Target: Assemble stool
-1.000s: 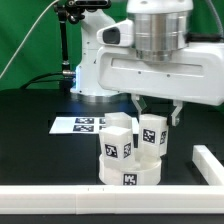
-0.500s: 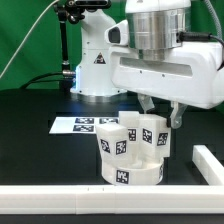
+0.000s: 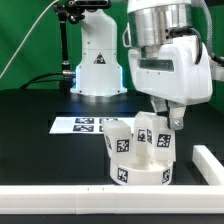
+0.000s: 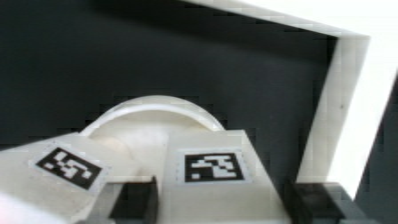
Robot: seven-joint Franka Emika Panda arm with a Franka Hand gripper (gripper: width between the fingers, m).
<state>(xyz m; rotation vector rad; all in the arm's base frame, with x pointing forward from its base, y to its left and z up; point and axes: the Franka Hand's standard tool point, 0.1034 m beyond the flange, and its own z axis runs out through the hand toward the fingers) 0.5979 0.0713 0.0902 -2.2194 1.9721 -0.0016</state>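
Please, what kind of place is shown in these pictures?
Most likely a robotics lab test bench. A robot arm's gripper works over a black table, the marker board lies flat on it, the white stool parts bear square tags, and a white bar borders the workspace.

Even bright light on dark table; wrist view soft, close parts blurred.

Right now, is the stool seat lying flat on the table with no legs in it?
No: in the exterior view the seat has legs standing upright in it, beside the marker board.
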